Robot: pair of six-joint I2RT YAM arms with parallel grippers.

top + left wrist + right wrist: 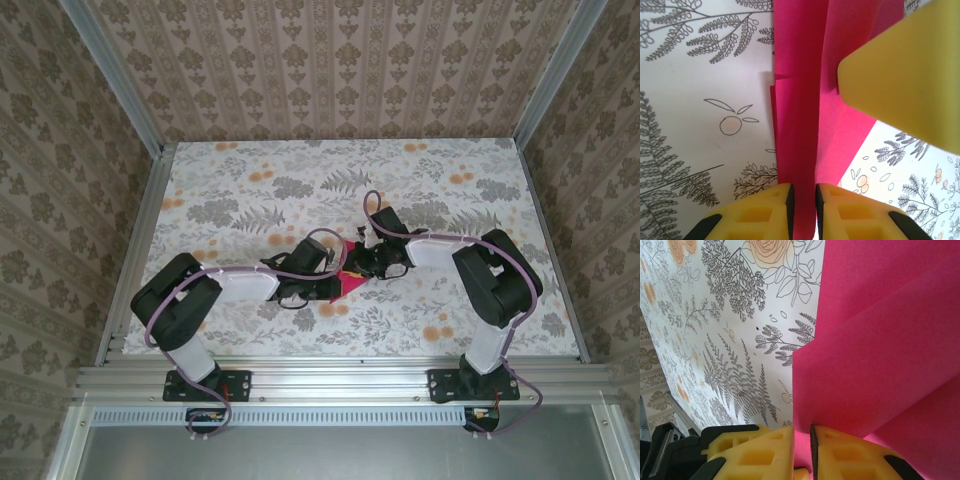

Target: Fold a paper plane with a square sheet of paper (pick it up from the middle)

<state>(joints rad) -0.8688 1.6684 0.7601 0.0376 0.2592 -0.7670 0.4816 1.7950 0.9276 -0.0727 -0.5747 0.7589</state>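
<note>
The square sheet of paper (352, 287) is magenta and partly folded, with several creases and flaps. It sits mid-table between my two grippers. In the left wrist view a darker folded strip of the paper (797, 100) runs down into my left gripper (804, 194). Its jaws stand a narrow gap apart around the strip, loose on one side. One yellow fingertip (905, 75) of the right gripper presses against a flap. In the right wrist view the paper (880, 350) enters my right gripper (802, 436), part open around its edge. From above, the left gripper (333, 281) and right gripper (360, 263) almost touch.
The table (300, 190) has a floral cover of grey ferns and orange flowers. Patterned walls (330, 70) close it in at the back and sides, with aluminium rails (135, 260) along the edges. Both arms reach inward from the near edge.
</note>
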